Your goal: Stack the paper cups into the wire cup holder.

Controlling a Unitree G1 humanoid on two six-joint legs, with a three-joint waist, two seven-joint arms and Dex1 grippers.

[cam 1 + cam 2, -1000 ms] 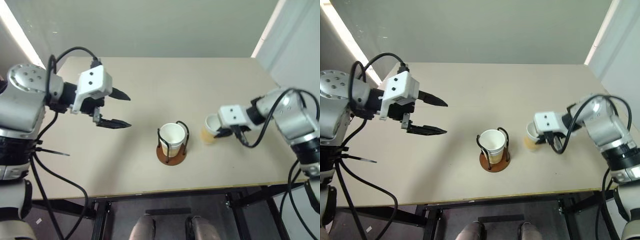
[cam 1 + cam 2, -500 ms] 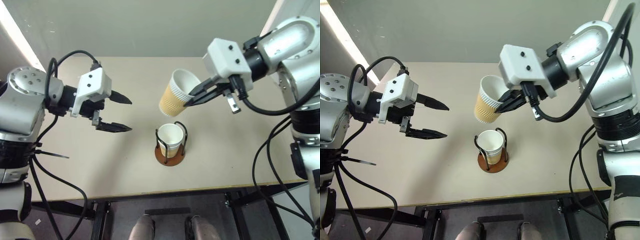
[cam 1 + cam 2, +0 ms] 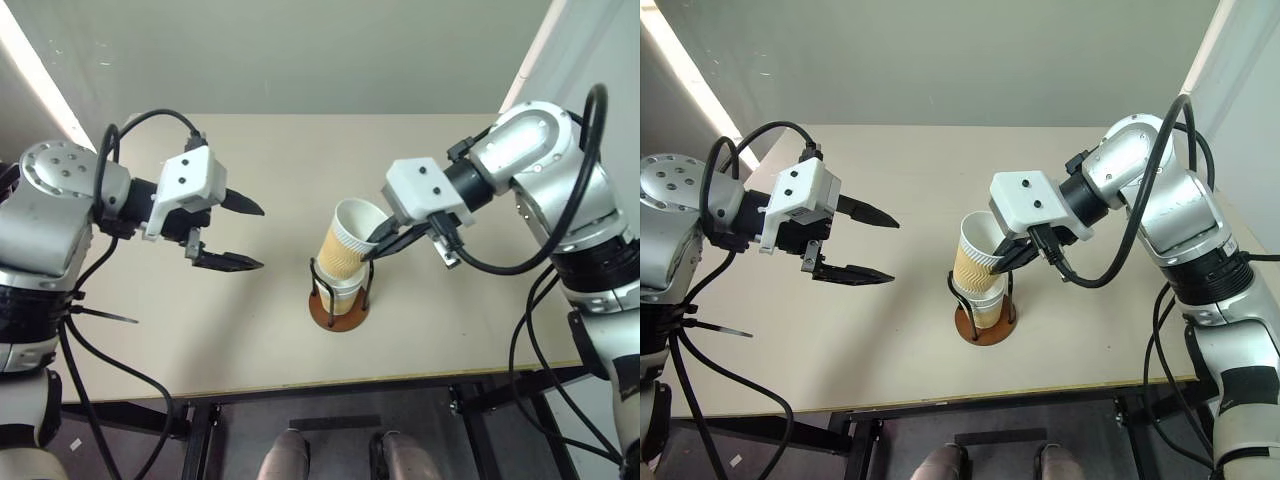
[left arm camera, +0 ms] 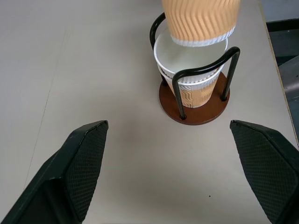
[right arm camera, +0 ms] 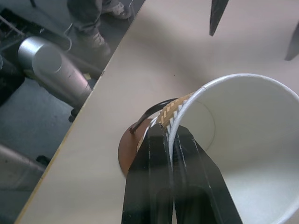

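A beige table (image 3: 300, 340) fills the scene, seen from above. Near its front-middle stands the wire cup holder (image 3: 340, 308): round reddish-brown disc base w/ thin black wire loops rising upright. Inside it sit at least two nested paper cups (image 4: 191, 79), tan-yellow outside, white inside, white rolled rims. Just above them hangs another cup (image 3: 346, 240), tilted, ribbed tan wall, its bottom over the seated cups' mouth; whether they touch can't be told. The right gripper (image 3: 378, 246) pinches this cup's rim, one black finger inside, one outside, clamped tight. The left gripper (image 3: 240, 235) hangs over the table's left part, well apart from the holder, fingers spread wide, nothing held. The left wrist view shows the seated cups' patterned side betw. the wires. The right wrist view shows the floor past the table edge and a person's shoe (image 5: 96, 42).
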